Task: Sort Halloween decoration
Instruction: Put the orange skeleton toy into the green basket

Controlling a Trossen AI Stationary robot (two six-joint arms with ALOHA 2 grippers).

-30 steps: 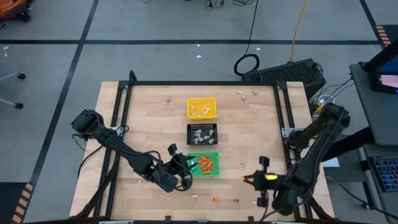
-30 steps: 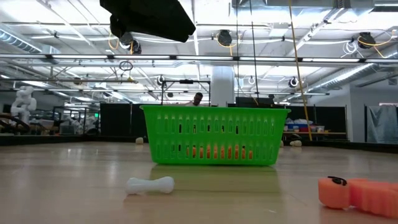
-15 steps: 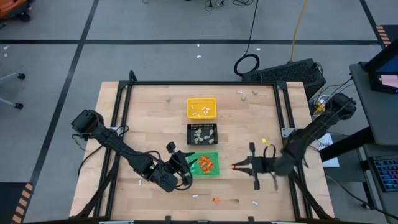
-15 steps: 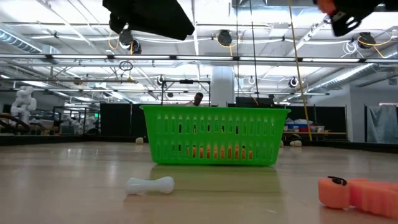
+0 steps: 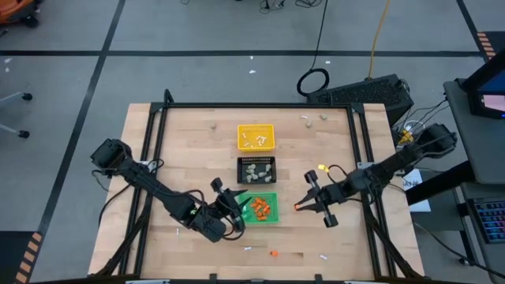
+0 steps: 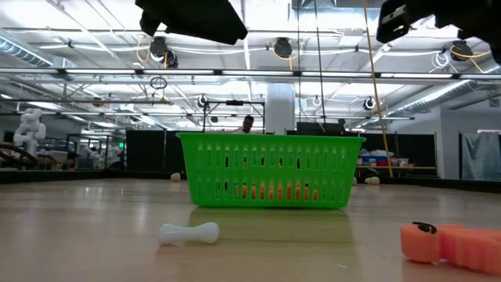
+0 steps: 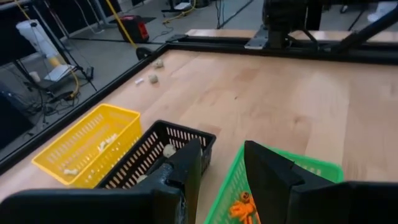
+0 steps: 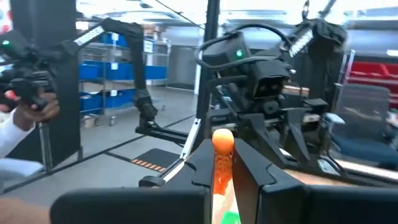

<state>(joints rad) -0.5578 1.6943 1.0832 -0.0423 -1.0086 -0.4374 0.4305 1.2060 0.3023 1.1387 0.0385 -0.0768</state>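
On the desk (image 5: 189, 150) we see the decorations as tiny pieces: thin white sticks (image 5: 254, 140) in the yellow tray (image 5: 256, 136), beige-grey lumps (image 5: 256, 169) in the black tray (image 5: 256, 170), and orange bits (image 5: 261, 207) in the green tray (image 5: 259, 208). A few strays lie loose near the front edge, among them a white stick (image 6: 189, 233) and an orange piece (image 6: 451, 243).

Our left gripper (image 5: 237, 204) hangs at the green tray's left edge, jaws partly apart, with nothing between them. Our right gripper (image 5: 300, 207) sits just right of the green tray, jaws clamped on an orange bit (image 8: 222, 160).
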